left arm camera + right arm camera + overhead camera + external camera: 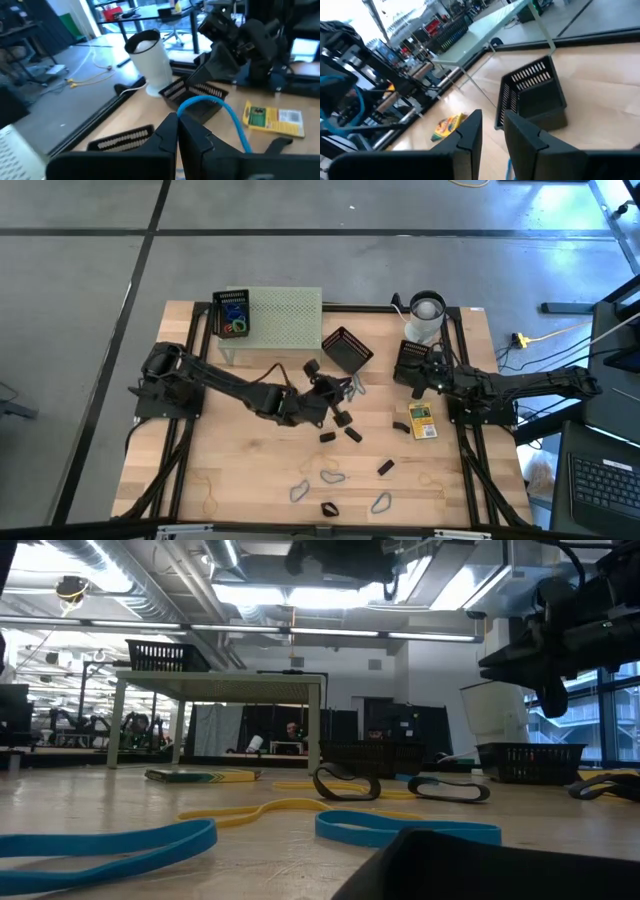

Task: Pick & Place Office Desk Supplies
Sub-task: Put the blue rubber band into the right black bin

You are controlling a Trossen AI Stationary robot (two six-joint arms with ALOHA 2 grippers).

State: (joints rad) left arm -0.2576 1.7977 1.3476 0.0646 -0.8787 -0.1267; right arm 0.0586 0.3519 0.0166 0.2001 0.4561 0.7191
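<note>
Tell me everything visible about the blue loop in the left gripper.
The blue loop is a thin, flexible band, rubbery by its look, plain light blue. It is pinched between the closed jaws of the left gripper and arches up and out from them, hanging clear of the table. In the left wrist view it curves in front of a black mesh basket, with a yellow-green crayon box beyond. Only part of the loop shows; nothing else touches it.

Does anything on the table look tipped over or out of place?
Yes. A black mesh basket near the middle of the table stands upright but turned at an angle, open mouth showing, and the basket on the green stand sits upright. Clips and rubber bands lie scattered along the front edge.
</note>
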